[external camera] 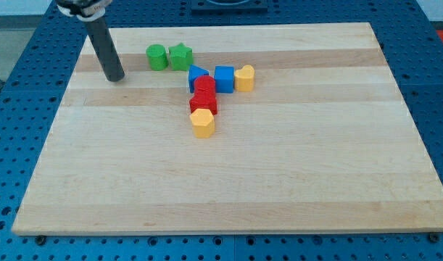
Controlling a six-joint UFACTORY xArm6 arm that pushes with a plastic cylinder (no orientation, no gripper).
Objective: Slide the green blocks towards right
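A green cylinder block point(156, 56) and a green star block point(180, 56) sit side by side, touching, near the view's top, left of centre. My tip point(115, 77) rests on the board to the left of the green cylinder, with a gap between them. The rod rises from it toward the view's top left.
A cluster lies just right of and below the green blocks: a blue triangle point(197, 75), a blue cube point(223, 78), a yellow heart block point(244, 77), two red blocks point(204, 96) and a yellow hexagon point(202, 122). The wooden board point(228, 181) lies on a blue perforated table.
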